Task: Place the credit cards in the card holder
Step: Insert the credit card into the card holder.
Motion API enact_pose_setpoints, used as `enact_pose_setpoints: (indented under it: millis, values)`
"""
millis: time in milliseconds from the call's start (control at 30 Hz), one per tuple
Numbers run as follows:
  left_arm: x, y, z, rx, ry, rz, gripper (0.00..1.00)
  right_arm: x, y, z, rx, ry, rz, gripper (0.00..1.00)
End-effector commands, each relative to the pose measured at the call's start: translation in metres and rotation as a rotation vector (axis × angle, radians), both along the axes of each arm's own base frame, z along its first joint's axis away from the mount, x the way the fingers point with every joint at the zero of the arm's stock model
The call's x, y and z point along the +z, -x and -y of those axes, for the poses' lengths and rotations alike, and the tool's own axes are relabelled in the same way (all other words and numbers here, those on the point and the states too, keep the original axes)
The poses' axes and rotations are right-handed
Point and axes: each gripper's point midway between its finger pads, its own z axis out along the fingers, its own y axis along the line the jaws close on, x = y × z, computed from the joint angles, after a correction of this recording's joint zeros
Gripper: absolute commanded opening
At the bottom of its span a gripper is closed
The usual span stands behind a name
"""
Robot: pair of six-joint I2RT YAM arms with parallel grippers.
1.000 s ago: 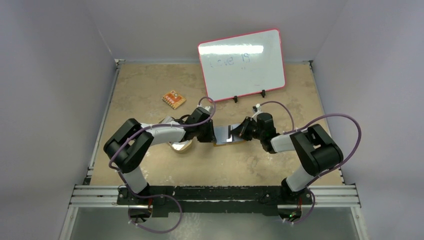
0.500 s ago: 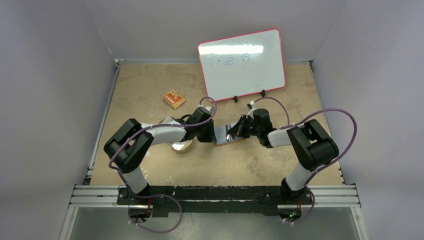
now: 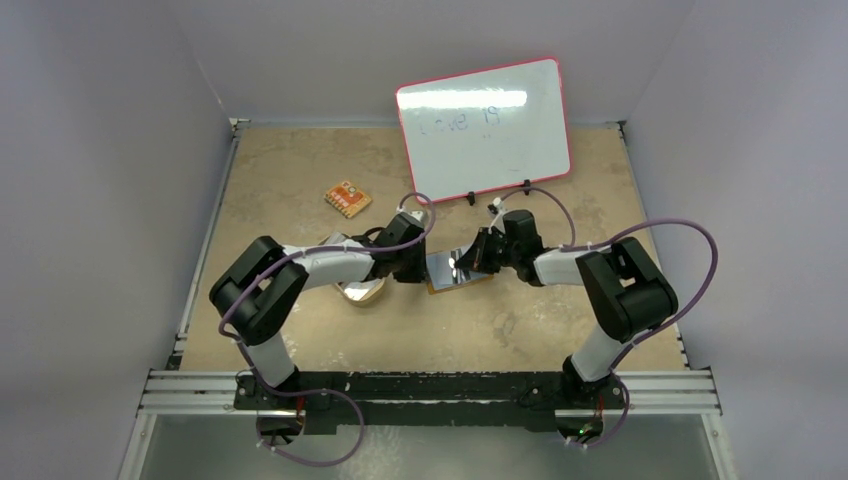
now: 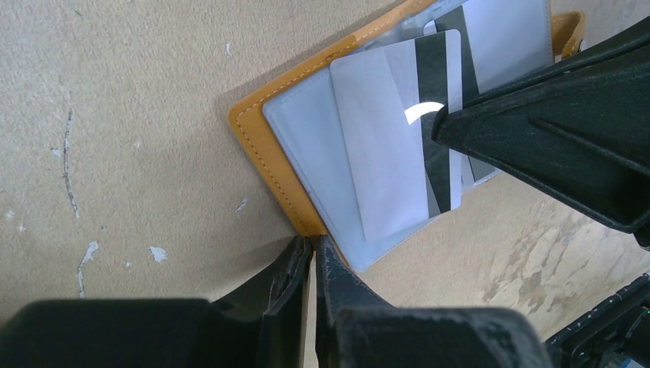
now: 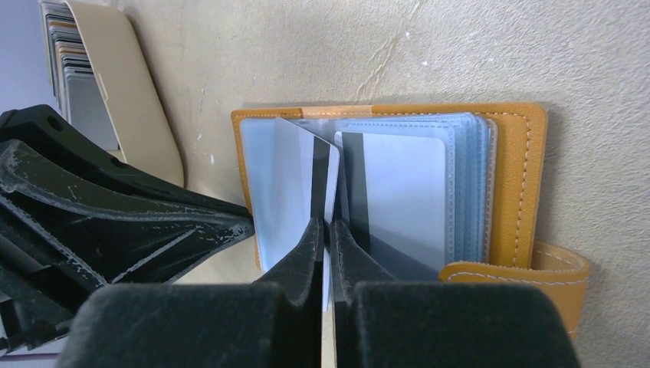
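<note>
Beige worktop carries the open card holder at its middle, orange cover down and pale sleeves up. Over the last second the right pincer, pinching a striped credit card, has turned a little. The card now overlaps a sleeve, so insertion looks underway. The left pincer, pressed together, nips the holder's edge.

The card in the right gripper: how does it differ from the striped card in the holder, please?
The gripped card sits tilted over one page of the card holder; the sleeved card lies square on the other. The right gripper pinches the first, not the second. Both are grey with a dark stripe.
</note>
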Motion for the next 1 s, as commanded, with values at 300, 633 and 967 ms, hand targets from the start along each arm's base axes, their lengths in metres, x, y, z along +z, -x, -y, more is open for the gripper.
enact_pose_setpoints:
  millis: [300, 633, 967]
  values:
    - [-0.014, -0.014, -0.011, 0.001, -0.117, 0.049, 0.05, -0.009, 0.012, 0.013, 0.061, 0.126, -0.051, 0.00]
    - [-0.017, -0.015, -0.013, 0.005, -0.131, 0.050, 0.05, -0.008, 0.006, 0.022, 0.078, 0.181, -0.051, 0.00]
    - [-0.019, -0.015, -0.016, 0.012, -0.144, 0.051, 0.04, -0.003, -0.001, 0.022, 0.097, 0.178, -0.040, 0.00]
